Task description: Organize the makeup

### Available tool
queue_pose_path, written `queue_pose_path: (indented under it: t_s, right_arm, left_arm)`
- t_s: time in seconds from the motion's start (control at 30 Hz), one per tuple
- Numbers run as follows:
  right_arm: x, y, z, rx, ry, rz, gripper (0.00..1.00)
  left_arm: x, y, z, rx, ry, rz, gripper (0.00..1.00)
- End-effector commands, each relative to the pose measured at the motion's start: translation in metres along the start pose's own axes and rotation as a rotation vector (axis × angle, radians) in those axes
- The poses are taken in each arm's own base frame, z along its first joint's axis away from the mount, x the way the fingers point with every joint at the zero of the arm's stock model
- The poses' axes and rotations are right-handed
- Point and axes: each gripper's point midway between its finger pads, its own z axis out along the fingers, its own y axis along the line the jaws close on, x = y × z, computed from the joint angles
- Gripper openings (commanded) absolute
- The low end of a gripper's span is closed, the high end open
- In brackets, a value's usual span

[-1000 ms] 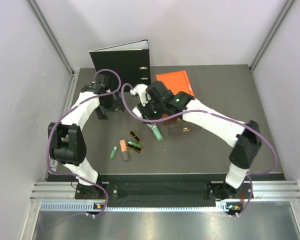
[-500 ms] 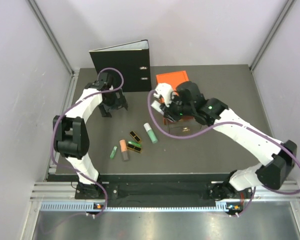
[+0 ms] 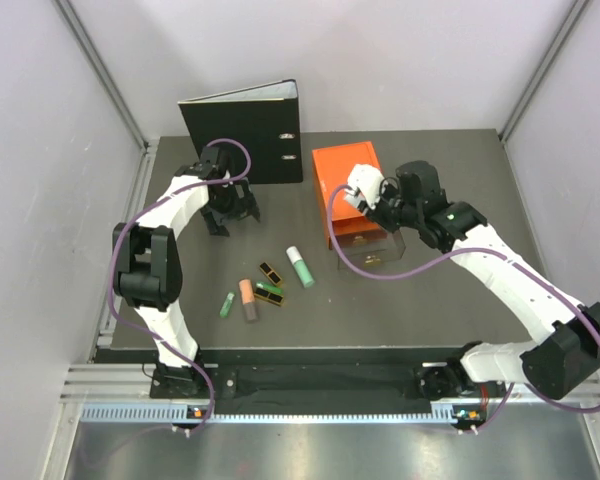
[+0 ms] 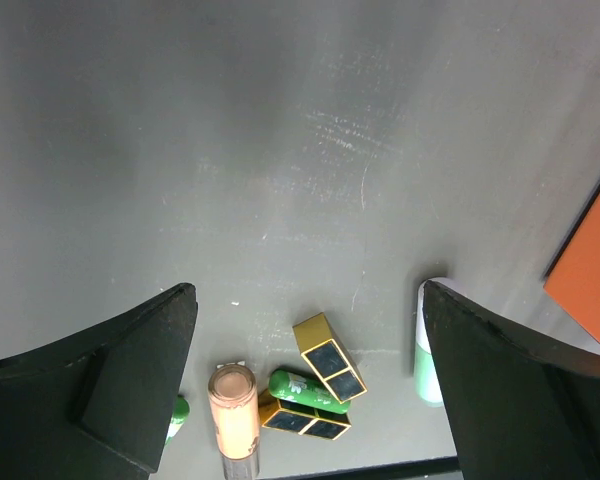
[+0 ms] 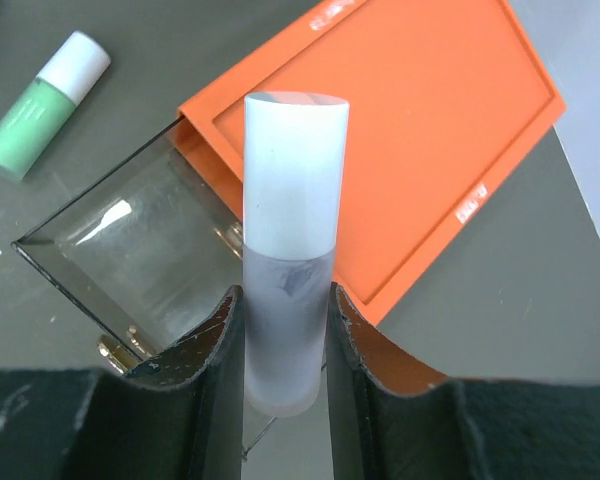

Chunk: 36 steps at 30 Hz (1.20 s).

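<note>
Nearest you, the peach tube [image 3: 247,298], green stick [image 3: 227,304] and black cases [image 3: 271,272] cluster on the worktop [image 3: 430,300], with the mint tube [image 3: 300,266] at their 2 o'clock. Beyond, your right end effector [image 5: 285,310] clamps the lilac tube [image 5: 290,200] above the orange box [image 5: 410,130]. At its 9 o'clock, the left end effector [image 4: 308,290] gapes wide, empty.

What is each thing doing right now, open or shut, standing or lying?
lilac tube, gripped by its body.
right end effector, shut on the lilac tube.
left end effector, open, holding nothing.
orange drawer box, clear drawer pulled out.
mint tube, lying flat.
black binder, standing upright.
</note>
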Motion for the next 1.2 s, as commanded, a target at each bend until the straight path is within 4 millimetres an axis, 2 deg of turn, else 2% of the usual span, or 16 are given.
queue_pose_path:
  t_s: [0.0,0.13,0.17,0.23,0.53,0.67,0.83,1.03,1.07,1.13,1.17]
  right_arm:
    - [-0.015,-0.002,0.006,-0.029,-0.065,-0.105,0.0]
    - [-0.005,0.007,0.008,-0.074,-0.036,-0.144,0.02]
    - [-0.003,0.008,0.008,-0.079,-0.028,-0.147,0.06]
    - [0.006,0.017,0.012,-0.103,-0.011,-0.16,0.08]
    - [0.042,0.034,0.026,-0.127,0.069,-0.13,0.09]
    - [0.057,0.035,0.041,-0.119,0.135,-0.083,0.09]
    - [0.06,0.028,0.057,-0.092,0.18,-0.032,0.13]
    - [0.052,0.008,0.073,-0.018,0.227,0.04,0.25]
    - [0.05,0.002,0.074,0.005,0.237,0.046,0.34]
    - [0.046,-0.002,0.072,0.018,0.233,0.058,0.45]
    - [0.041,-0.006,0.07,0.034,0.223,0.061,0.56]
  left_arm:
    - [-0.017,-0.011,-0.009,0.043,-0.052,0.003,0.99]
    - [-0.014,-0.01,-0.007,0.038,-0.045,0.009,0.99]
    - [-0.013,-0.009,-0.007,0.038,-0.041,0.009,0.99]
    - [-0.013,-0.01,-0.006,0.041,-0.04,0.012,0.99]
    - [-0.01,-0.011,0.0,0.052,-0.017,0.018,0.99]
    - [-0.01,-0.013,0.0,0.061,-0.017,0.017,0.99]
    - [-0.009,-0.012,0.001,0.062,-0.012,0.021,0.99]
    - [-0.009,-0.02,-0.002,0.097,-0.005,0.017,0.99]
    - [-0.01,-0.02,-0.003,0.102,-0.006,0.016,0.99]
    - [-0.011,-0.021,-0.004,0.106,-0.007,0.018,0.99]
    - [-0.011,-0.021,-0.004,0.106,-0.007,0.019,0.99]
